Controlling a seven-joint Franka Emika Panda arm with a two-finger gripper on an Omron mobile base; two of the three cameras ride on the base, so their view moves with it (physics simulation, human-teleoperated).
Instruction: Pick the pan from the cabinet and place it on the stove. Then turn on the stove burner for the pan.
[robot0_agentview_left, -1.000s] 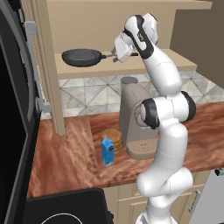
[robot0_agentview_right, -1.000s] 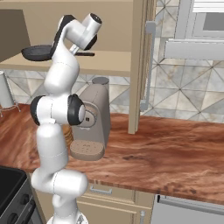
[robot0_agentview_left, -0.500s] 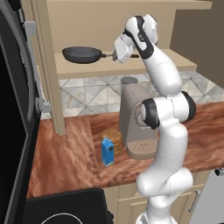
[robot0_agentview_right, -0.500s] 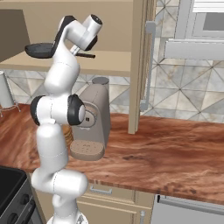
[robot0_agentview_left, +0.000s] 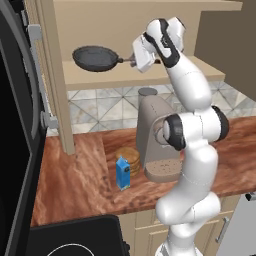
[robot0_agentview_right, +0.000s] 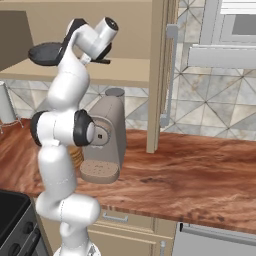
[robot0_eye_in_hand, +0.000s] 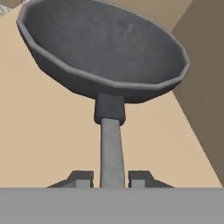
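Gripping pan handle inside cabinet, pan raised off shelf.

Gripper (robot0_eye_in_hand: 111, 178) clamped on the pan's (robot0_eye_in_hand: 105, 46) long handle, one finger each side, tips (robot0_eye_in_hand: 81, 178) touching the shaft around its middle. Pan bowl sits straight ahead of the gripper, tilted w/ rim toward cam; tan shelf (robot0_eye_in_hand: 48, 131) below and beyond it. Left base view: gripper (robot0_agentview_left: 136, 60) level w/ pan (robot0_agentview_left: 96, 57), pan just above shelf (robot0_agentview_left: 100, 80) of the cabinet (robot0_agentview_left: 55, 75), apparently not touching. Below the hand: coffee machine (robot0_agentview_left: 152, 137), blue carton (robot0_agentview_left: 123, 172) on wood counter (robot0_agentview_left: 75, 180). Stove (robot0_agentview_left: 75, 240) well below, near the base.
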